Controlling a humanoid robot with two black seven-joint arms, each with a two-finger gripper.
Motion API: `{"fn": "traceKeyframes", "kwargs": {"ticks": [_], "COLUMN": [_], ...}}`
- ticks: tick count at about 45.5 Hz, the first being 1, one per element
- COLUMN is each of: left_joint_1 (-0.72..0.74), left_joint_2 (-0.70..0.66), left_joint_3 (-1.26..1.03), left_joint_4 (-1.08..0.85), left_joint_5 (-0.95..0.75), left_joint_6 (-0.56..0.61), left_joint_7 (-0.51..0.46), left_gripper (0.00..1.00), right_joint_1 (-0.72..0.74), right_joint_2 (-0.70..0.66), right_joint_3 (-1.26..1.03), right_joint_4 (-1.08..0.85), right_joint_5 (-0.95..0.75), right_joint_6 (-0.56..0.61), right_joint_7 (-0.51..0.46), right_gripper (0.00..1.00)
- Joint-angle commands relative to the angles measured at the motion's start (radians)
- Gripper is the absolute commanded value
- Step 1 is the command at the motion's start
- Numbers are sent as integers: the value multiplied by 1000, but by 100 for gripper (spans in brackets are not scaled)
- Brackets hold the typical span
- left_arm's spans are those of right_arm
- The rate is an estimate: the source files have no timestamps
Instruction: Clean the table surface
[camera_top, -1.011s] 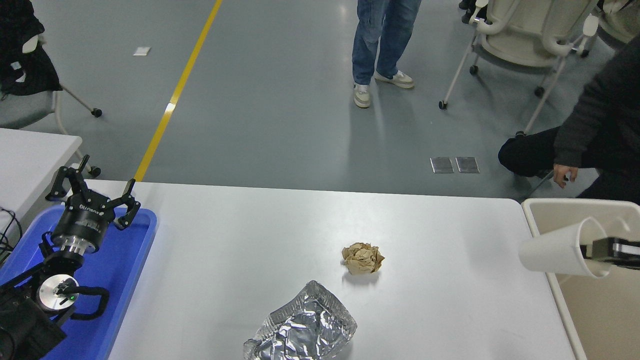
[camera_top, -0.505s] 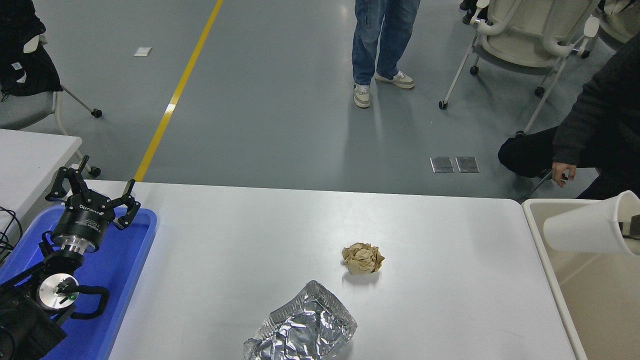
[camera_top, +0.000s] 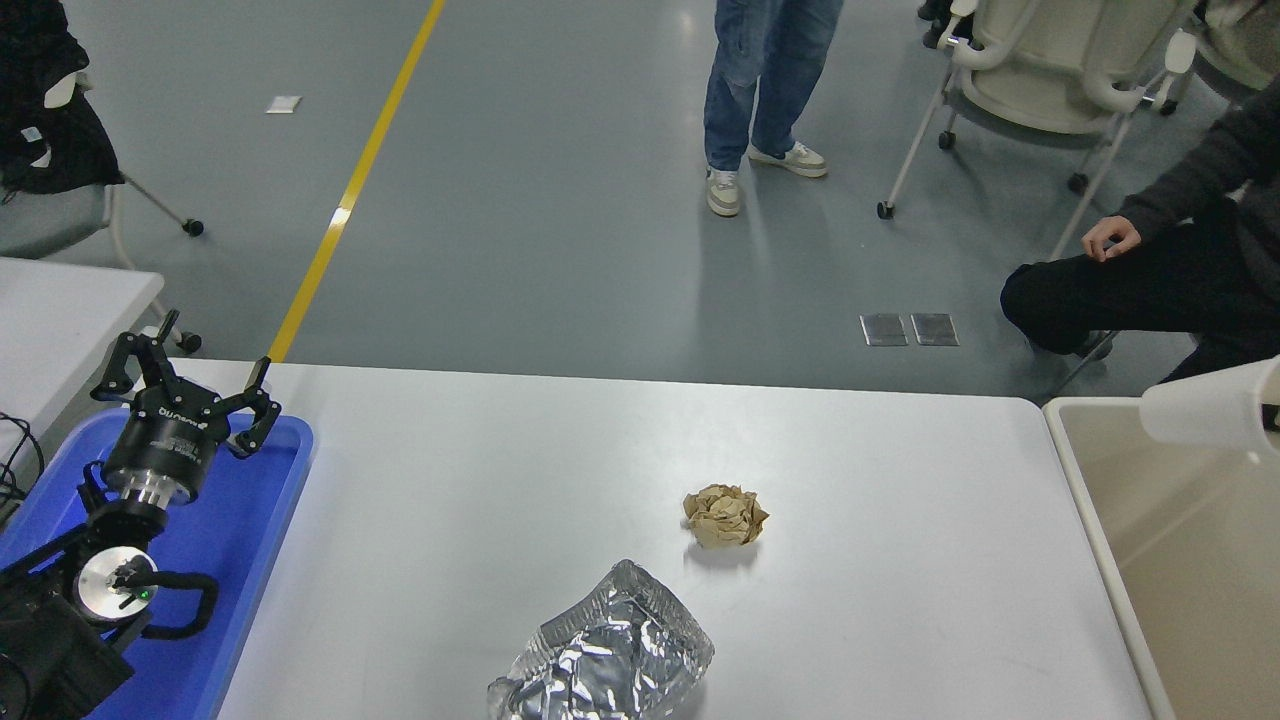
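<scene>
The white table surface (camera_top: 480, 470) carries a crumpled ball of brown paper (camera_top: 726, 516) near its middle and a crushed silver foil bag (camera_top: 605, 660) at the front edge. At the right edge a white paper cup (camera_top: 1208, 414) hangs on its side over a beige bin (camera_top: 1085, 480). Only a dark sliver of my right gripper (camera_top: 1272, 418) shows at the cup's mouth, holding it. My left gripper (camera_top: 185, 375) is parked open above a blue tray (camera_top: 265, 530) at the lower left.
A smaller white table (camera_top: 60, 300) stands at the far left. Beyond the table, one person stands (camera_top: 760, 90) and another sits at the right (camera_top: 1180, 270). Wheeled chairs (camera_top: 1050, 70) stand behind them.
My right gripper has carried the paper cup up and to the right, further over the bin and mostly out of the picture. The seated person's hand rose to the knee. The left arm stayed put.
</scene>
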Motion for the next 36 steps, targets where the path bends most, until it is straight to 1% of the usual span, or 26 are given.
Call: {"fn": "traceKeyframes", "kwargs": {"ticks": [1, 19, 20, 30, 36], "left_joint_1": [0, 0, 0, 0, 0], "left_joint_2": [0, 0, 0, 0, 0], "left_joint_3": [0, 0, 0, 0, 0], "left_joint_4": [1, 0, 1, 1, 0], "left_joint_5": [0, 0, 0, 0, 0], "left_joint_6": [0, 0, 0, 0, 2], "left_joint_7": [0, -2, 0, 0, 0], "left_gripper": [100, 100, 100, 100, 100], "right_joint_1": [-136, -283, -295, -352, -366], "right_joint_2": [184, 510, 554, 703, 752], "right_joint_3": [0, -2, 0, 0, -3], "right_joint_4": [-254, -707, -763, -955, -1009], "right_joint_5": [77, 184, 186, 203, 232], "right_joint_6": [-157, -348, -364, -378, -378], "right_joint_7": [-1, -1, -3, -6, -47], "right_gripper": [0, 0, 0, 0, 0]}}
